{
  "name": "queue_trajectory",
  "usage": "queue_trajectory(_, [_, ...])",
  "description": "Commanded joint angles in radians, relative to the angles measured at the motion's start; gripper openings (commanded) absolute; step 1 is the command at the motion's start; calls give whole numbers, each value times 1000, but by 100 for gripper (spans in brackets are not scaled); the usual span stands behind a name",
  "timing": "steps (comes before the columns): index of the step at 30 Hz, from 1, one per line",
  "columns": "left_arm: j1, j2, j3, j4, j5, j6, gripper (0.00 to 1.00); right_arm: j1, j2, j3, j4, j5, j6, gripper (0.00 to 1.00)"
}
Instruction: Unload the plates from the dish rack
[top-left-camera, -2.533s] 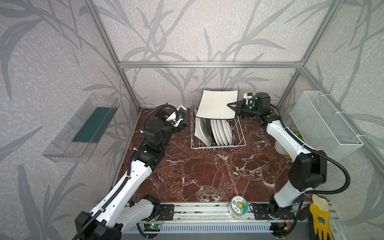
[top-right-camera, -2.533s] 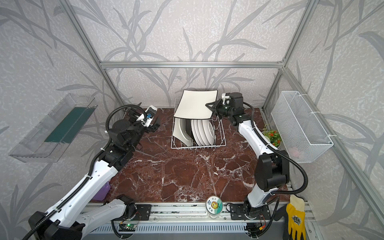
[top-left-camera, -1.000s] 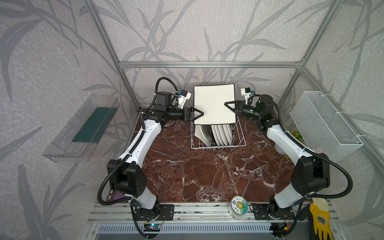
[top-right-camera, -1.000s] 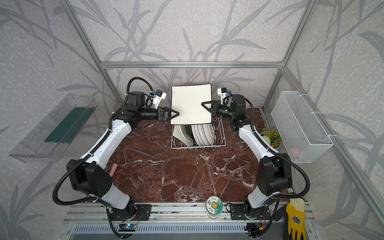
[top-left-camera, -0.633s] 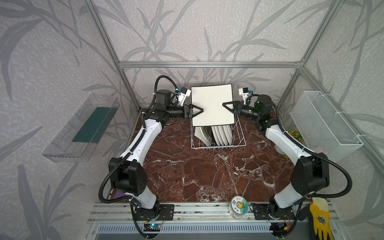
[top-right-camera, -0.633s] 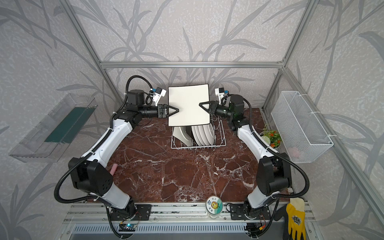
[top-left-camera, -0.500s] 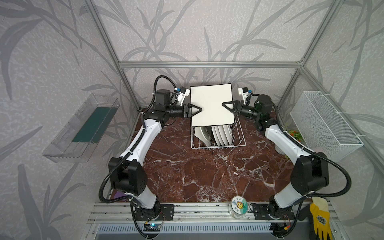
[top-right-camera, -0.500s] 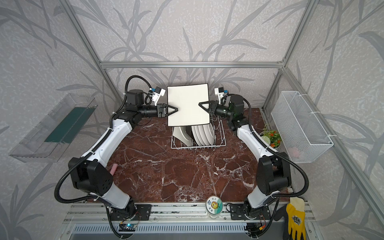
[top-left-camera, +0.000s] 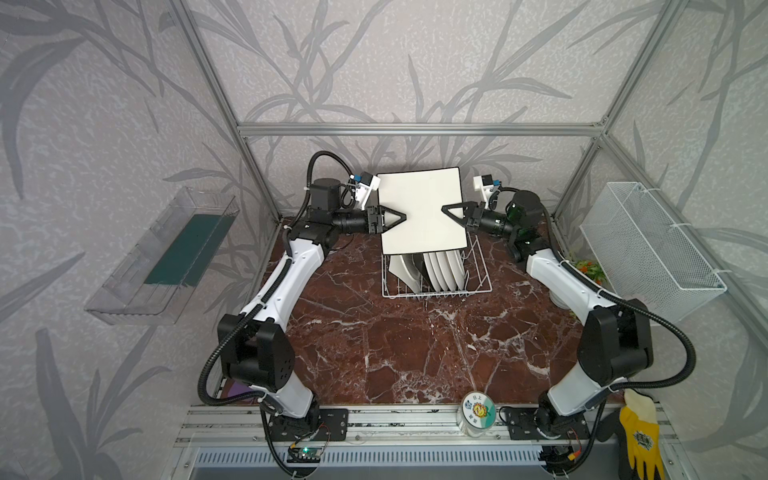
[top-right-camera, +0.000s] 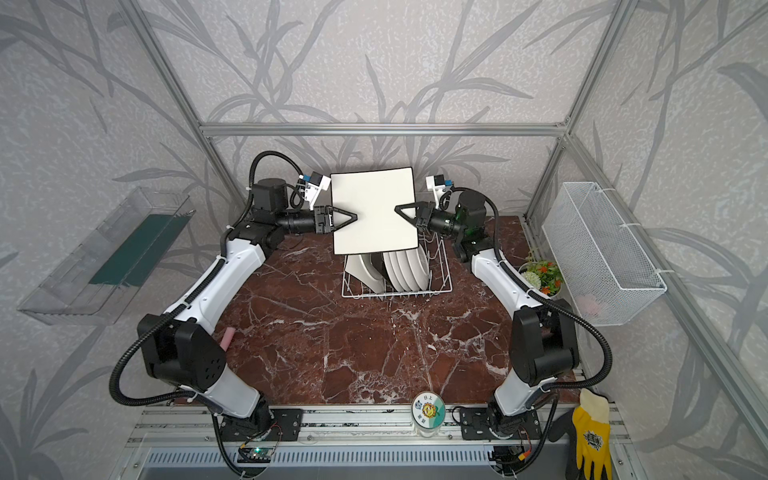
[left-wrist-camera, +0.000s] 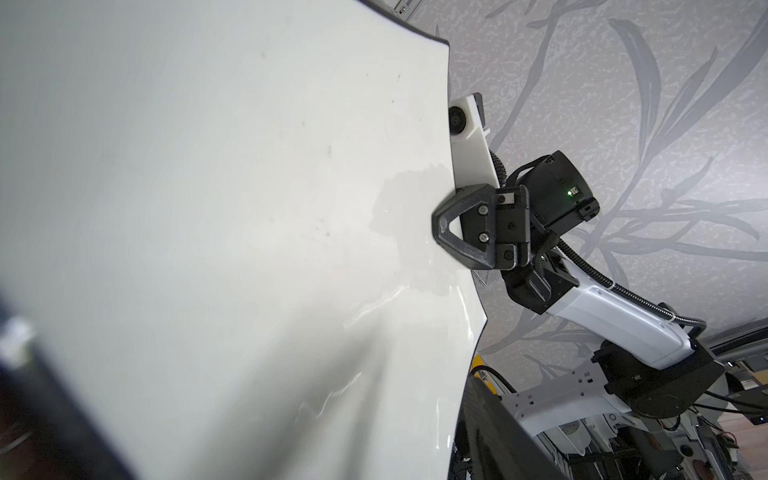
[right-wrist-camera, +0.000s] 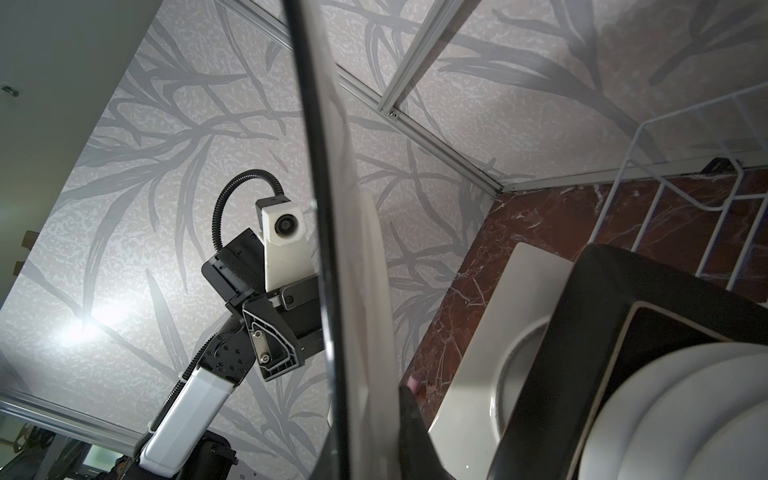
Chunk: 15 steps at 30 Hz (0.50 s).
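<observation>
A large cream square plate (top-left-camera: 422, 216) (top-right-camera: 374, 214) hangs upright above the white wire dish rack (top-left-camera: 482, 274) (top-right-camera: 444, 274). My right gripper (top-left-camera: 446, 208) (top-right-camera: 399, 208) is shut on its right edge. My left gripper (top-left-camera: 401, 216) (top-right-camera: 353, 217) straddles its left edge; whether it clamps is unclear. In the left wrist view the plate (left-wrist-camera: 208, 208) fills more than half the frame, with the right gripper (left-wrist-camera: 440, 226) on its far edge. The rack holds another cream square plate (top-left-camera: 401, 270), a black plate (right-wrist-camera: 561, 353) and round white plates (top-left-camera: 446, 268).
A white mesh basket (top-left-camera: 648, 249) hangs on the right wall and a clear tray (top-left-camera: 166, 257) on the left wall. A small flower pot (top-right-camera: 542, 278) stands by the right arm. A jar with a flower sticker (top-left-camera: 478, 409) and a yellow glove (top-left-camera: 638, 432) lie at the front.
The left arm moved across and slightly down to the plate's left edge and its jaws narrowed around it. The right gripper levelled the plate and carried it slightly left.
</observation>
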Motion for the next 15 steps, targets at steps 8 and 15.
queue_trajectory(8, [-2, -6, -24, 80, 62, -34, 49, 14, 5, 32, 189, -32, 36, 0])
queue_trajectory(15, [-2, -6, -47, 141, 95, -74, 41, 16, 32, 29, 247, -34, 78, 0])
